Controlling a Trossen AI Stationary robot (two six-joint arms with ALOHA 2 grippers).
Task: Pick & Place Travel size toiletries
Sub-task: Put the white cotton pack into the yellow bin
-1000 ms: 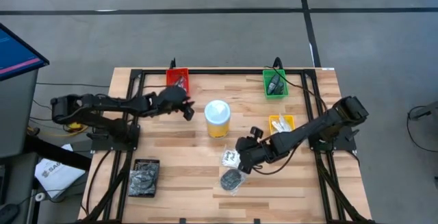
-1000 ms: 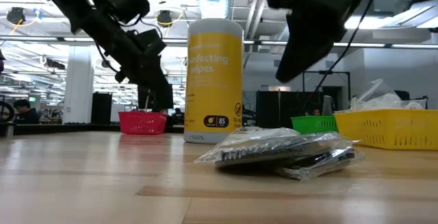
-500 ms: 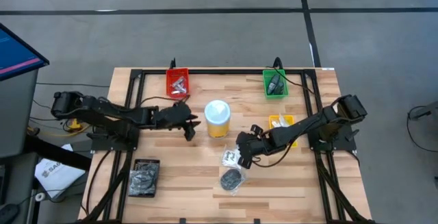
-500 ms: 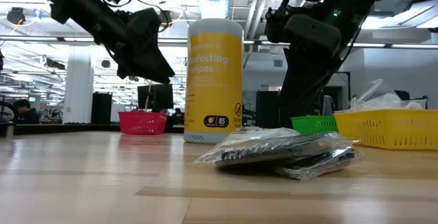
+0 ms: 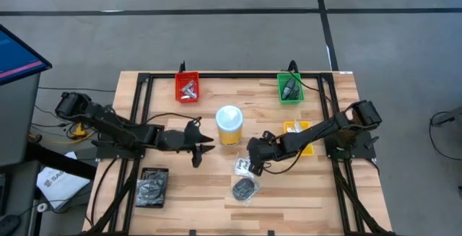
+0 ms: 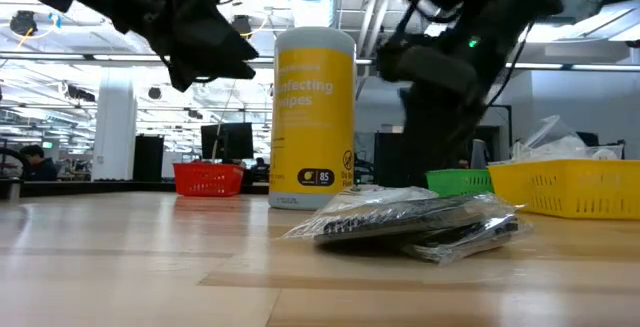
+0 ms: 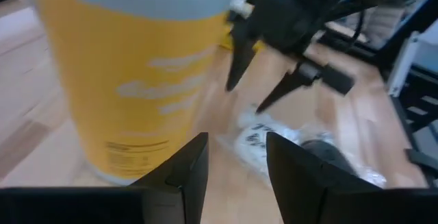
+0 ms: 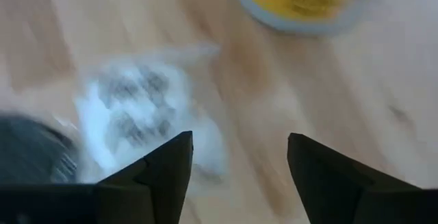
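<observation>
Two loose items lie mid-table toward the near edge: a white sachet (image 5: 243, 166) and a dark bagged bundle (image 5: 245, 188). Your right gripper (image 5: 254, 156), jaws spread, hangs over the sachet; centre it, then descend. Left gripper (image 5: 200, 148), empty, part-open, waits beside the yellow tub (image 5: 229, 125).

Wooden table (image 5: 180, 185) carries red tray (image 5: 188, 86), green tray (image 5: 290, 88), yellow tray (image 5: 297, 130), black tray (image 5: 152, 187), yellow tub (image 5: 229, 125), white sachet (image 5: 242, 167), dark bagged bundle (image 5: 245, 189).
</observation>
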